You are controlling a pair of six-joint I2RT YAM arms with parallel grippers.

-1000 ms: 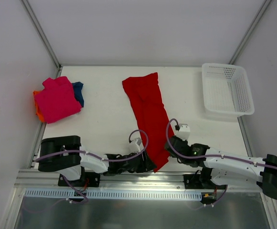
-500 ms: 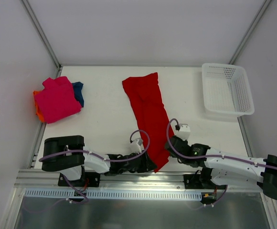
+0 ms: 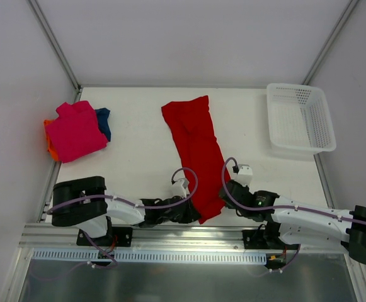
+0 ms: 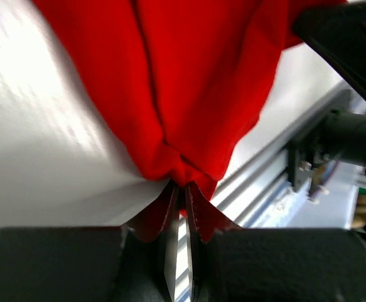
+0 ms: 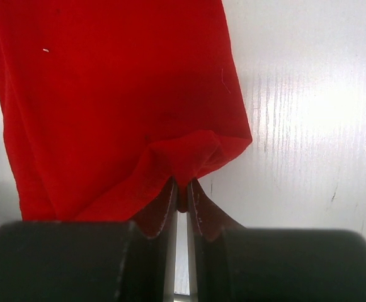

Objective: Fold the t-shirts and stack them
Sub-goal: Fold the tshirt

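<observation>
Mostly the near end of the red t-shirt is hard to read from the top view, since both arms crowd it. The wrist views are clearer. The left gripper is pinched tight on a bunched near-left corner, and the right gripper is clamped on the near-right corner fold. Sleeves and collar can't be made out. The orange t-shirt is nearly all hidden under the magenta-pink t-shirt, and the dark blue t-shirt shows only a strip. That pile sits at the table's left edge. The red t-shirt lies mid-table as a long narrow strip. Its long axis runs far to near and slants slightly right toward the near edge. The basket is at the far right.
</observation>
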